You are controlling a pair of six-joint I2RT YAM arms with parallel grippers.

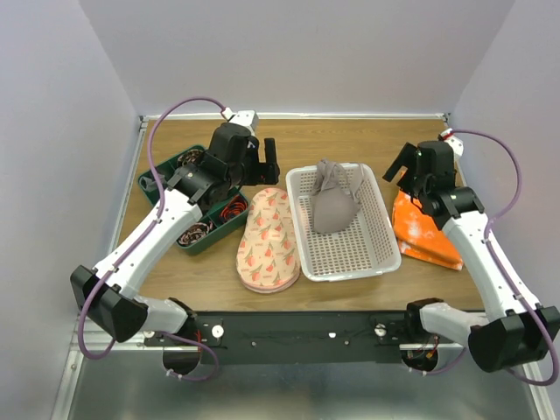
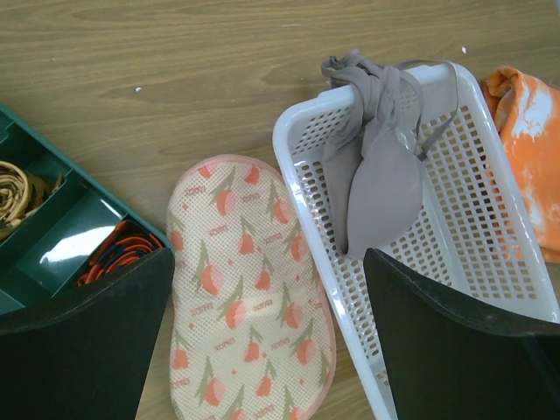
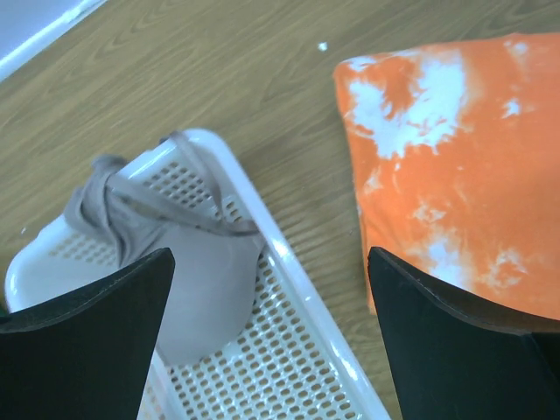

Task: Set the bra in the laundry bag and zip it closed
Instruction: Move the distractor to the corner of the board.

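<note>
Bra [image 1: 335, 203] lies in white basket [image 1: 376, 254] mid-desk, straps draped over its far rim. Laundry bag [image 1: 269, 241] flat just left of basket. L gripper [image 1: 261, 164] & R gripper [image 1: 404, 166]: both wide open, holding nothing.

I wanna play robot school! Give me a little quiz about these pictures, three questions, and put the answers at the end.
1. True or false: the bra lies in the white basket.
2. Which thing lies between the green tray and the basket? A the laundry bag; B the bra; C a shoe.
3. Fill the gap: the left hand and the right hand are both ____ and hold nothing.
Key: 1 true; 2 A; 3 open.
</note>
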